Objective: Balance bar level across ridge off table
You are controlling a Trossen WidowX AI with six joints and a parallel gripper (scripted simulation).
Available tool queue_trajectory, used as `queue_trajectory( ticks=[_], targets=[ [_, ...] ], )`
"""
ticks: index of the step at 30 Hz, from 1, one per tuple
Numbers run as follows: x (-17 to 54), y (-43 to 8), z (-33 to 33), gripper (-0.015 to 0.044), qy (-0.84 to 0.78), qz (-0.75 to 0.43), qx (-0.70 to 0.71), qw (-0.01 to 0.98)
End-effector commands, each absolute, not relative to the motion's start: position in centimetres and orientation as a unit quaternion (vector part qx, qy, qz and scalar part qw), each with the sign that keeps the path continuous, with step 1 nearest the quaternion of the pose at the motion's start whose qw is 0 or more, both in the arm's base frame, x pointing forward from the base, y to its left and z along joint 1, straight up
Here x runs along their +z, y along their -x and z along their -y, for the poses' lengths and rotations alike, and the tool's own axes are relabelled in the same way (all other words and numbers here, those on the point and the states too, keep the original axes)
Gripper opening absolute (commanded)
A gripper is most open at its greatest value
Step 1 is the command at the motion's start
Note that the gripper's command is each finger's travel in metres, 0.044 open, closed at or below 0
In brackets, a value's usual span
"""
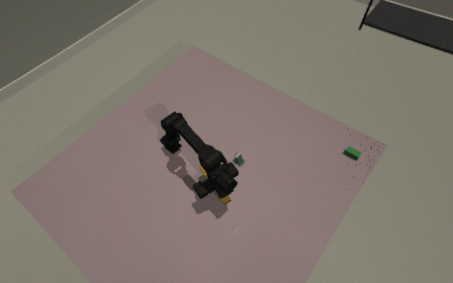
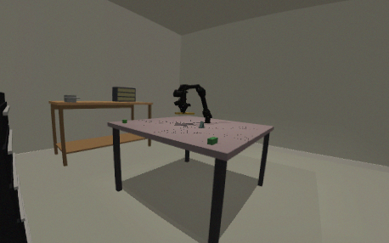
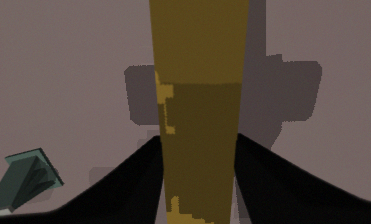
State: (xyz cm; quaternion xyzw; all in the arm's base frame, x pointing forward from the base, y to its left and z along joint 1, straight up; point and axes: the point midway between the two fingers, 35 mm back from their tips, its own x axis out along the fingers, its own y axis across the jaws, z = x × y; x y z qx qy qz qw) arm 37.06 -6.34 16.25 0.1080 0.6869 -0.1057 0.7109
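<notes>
The yellow bar (image 1: 226, 199) (image 2: 184, 113) (image 3: 202, 55) is held in the air above the table (image 1: 138, 237) (image 2: 170, 135), looking about level in the exterior view. My gripper (image 2: 184, 111) (image 3: 197, 142) is shut on the bar, one finger on each side of it; in the top view the arm hides the fingers. The small teal ridge (image 1: 238, 159) (image 2: 201, 125) (image 3: 24, 177) stands on the table, off to one side of the bar, at the lower left in the wrist view. The bar and the ridge are apart.
A green block (image 1: 352, 152) (image 2: 212, 140) lies near a table corner. Another small green block (image 2: 124, 121) shows at the far left edge in the exterior view. Small dark specks dot the table. A wooden bench (image 2: 102, 103) stands behind it.
</notes>
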Motion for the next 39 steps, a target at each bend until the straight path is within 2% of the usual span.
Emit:
queue_trajectory(
  ticks=[1, 39],
  targets=[
    [16.3, -37.2, 4.9, 0.0000, -0.101, -0.688, -0.101, 0.711],
    [16.4, -36.3, -10.0, 0.0000, -0.040, -0.695, -0.033, 0.717]
  ],
)
